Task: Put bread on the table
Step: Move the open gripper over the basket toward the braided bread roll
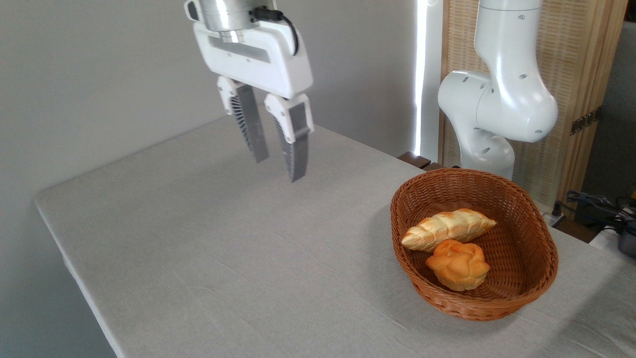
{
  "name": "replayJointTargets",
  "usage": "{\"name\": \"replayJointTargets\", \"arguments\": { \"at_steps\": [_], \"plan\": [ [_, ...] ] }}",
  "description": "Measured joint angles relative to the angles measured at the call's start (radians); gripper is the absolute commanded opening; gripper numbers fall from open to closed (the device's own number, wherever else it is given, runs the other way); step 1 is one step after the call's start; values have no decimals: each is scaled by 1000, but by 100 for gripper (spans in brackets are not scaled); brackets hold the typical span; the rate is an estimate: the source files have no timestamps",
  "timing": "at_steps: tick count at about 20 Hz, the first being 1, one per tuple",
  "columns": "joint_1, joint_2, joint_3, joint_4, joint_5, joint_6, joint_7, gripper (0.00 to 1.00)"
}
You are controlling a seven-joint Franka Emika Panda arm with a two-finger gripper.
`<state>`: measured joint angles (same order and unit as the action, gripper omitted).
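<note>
Bread [448,228] in wicker basket [541,248] on bench [223,258], touching orange bun [458,265]; long axis running left-low to right-high. Well apart from claw [278,169], down and to its right. Claw empty, fingers fully parted, hanging above bare bench.

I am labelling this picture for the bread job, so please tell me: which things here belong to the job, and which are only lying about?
Belong to the job:
- bread, the long braided loaf, in the basket
- table
- gripper, open, empty, above the table

Only lying about:
- orange bun, beside the bread
- cables, far right
</note>
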<state>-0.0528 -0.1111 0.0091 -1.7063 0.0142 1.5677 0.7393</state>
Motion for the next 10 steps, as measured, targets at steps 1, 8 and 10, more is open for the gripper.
{"name": "replayJointTargets", "arguments": {
  "at_steps": [1, 8, 10],
  "plan": [
    [0, -32, 10, -40, 0, -2, 27, 100],
    [8, -340, 148, -416, 19, -8, 302, 100],
    [9, -390, 175, -499, 87, -7, 323, 100]
  ]
}}
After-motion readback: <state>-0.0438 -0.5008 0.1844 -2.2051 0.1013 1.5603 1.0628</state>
